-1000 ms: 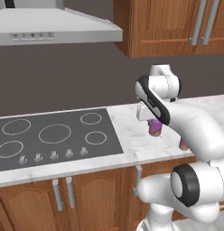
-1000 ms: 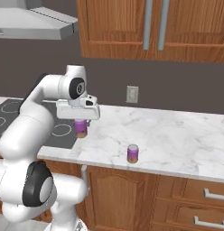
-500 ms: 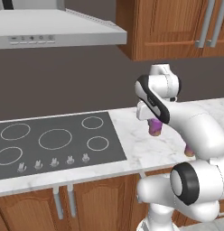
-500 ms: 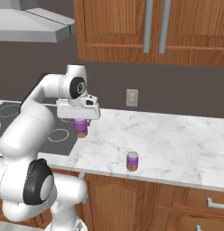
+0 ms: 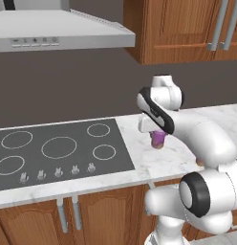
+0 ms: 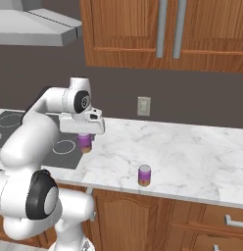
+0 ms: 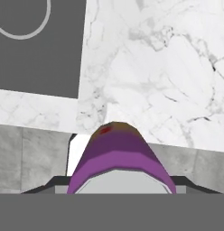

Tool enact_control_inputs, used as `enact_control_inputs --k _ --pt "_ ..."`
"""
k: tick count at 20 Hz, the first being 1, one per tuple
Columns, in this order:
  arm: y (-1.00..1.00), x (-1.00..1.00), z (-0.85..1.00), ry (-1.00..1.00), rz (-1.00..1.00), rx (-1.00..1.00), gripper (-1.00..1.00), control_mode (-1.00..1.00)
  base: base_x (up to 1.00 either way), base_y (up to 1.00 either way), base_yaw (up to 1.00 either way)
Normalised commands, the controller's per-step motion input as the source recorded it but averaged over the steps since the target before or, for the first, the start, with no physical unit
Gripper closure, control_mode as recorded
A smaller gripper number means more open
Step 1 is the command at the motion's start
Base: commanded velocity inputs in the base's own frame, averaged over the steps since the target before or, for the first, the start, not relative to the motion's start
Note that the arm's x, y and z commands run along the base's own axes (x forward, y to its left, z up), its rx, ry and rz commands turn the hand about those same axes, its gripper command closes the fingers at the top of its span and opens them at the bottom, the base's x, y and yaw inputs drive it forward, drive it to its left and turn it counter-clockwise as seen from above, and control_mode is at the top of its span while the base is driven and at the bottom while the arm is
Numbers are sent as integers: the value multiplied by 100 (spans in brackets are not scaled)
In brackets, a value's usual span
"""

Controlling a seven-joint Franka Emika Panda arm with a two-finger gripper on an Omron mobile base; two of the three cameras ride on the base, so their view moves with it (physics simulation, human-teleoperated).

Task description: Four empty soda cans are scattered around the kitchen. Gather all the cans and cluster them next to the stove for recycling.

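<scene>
My gripper [image 5: 157, 135] is shut on a purple soda can [image 5: 159, 140], holding it upright well above the white marble counter, a short way right of the stove [image 5: 58, 153]. In the right base view the held can [image 6: 85, 142] hangs under the hand beside the cooktop's edge [image 6: 64, 147]. A second purple can with a silvery top [image 6: 144, 175] stands near the counter's front edge, to the right of the arm. The hand view looks down over the held can [image 7: 120, 151] at the marble, with a corner of the stove [image 7: 37, 58] at upper left.
A grey range hood [image 5: 58, 31] hangs over the stove and wooden wall cabinets [image 6: 162, 29] hang above the counter. A wall outlet [image 6: 143, 106] sits on the dark backsplash. Bare marble [image 6: 192, 147] stretches to the right.
The whole picture has shifted only slightly. The gripper has kept its hold on the can throughout.
</scene>
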Motion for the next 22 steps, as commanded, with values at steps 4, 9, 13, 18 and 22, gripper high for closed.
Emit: enact_control_inputs --k 4,9,13,18,22 --pt "18 28 -36 0 0 0 100 -100 0 0 0" --pt "7 45 -24 4 0 2 100 -100 0 0 0" --pt "10 44 -26 3 0 1 100 -100 0 0 0" --pt "15 45 -29 0 0 0 100 -100 0 0 0" --pt "8 41 -24 0 0 0 100 -100 0 0 0"
